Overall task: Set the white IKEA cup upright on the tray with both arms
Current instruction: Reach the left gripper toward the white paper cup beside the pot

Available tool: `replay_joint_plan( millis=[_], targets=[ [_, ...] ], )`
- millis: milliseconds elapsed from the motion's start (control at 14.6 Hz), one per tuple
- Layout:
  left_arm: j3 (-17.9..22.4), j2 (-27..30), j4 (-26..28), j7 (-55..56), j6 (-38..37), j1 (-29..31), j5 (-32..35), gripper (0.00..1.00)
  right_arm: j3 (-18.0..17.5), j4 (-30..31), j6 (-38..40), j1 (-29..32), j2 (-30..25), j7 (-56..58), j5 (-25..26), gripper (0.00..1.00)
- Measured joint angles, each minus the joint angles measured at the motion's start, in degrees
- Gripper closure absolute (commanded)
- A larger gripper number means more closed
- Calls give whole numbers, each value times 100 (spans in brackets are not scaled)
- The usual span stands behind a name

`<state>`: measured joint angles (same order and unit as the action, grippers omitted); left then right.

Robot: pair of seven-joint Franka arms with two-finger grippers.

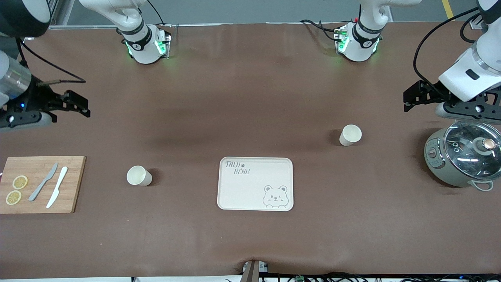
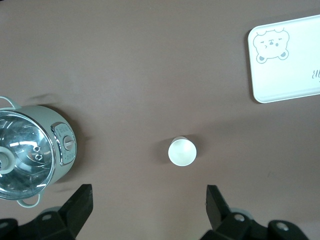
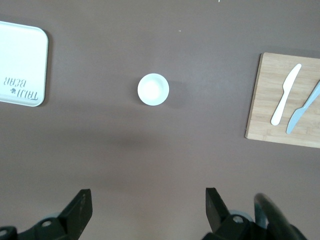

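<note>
The cream tray [image 1: 250, 192] with BEAR lettering lies in the middle of the table and nothing is on it. One white cup [image 1: 139, 175] stands mouth up beside the tray toward the right arm's end. It also shows in the right wrist view [image 3: 153, 89]. A second white cup [image 1: 350, 135] stands mouth up toward the left arm's end, farther from the front camera than the tray. It also shows in the left wrist view [image 2: 182, 151]. My left gripper [image 1: 408, 100] [image 2: 148, 200] is open and empty, up beside the pot. My right gripper [image 1: 83, 106] [image 3: 147, 200] is open and empty, up over bare table.
A wooden cutting board [image 1: 70, 196] with two lemon slices [image 1: 16, 189] and two knives [image 1: 51, 186] lies at the right arm's end. A grey-green pot [image 1: 462, 156] with a glass lid stands at the left arm's end, under the left wrist.
</note>
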<state>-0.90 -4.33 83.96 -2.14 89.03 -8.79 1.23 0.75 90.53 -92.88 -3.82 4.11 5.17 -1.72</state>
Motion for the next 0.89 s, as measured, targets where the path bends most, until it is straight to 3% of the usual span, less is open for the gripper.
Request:
replay_joint_plan(
  millis=[274, 479, 890],
  targets=[
    [0, -16, 20, -11, -8, 1, 0, 0, -17, -425, -2, -7, 533, -1, -5, 0],
    [0, -53, 428, -19, 193, 30, 0, 0, -42, -532, 9, -31, 623, -1, -7, 0],
    [-1, 327, 2847, -343, 2306, 191, 0, 0, -91, -643, 733, -236, 597, -2, -7, 0]
  ],
)
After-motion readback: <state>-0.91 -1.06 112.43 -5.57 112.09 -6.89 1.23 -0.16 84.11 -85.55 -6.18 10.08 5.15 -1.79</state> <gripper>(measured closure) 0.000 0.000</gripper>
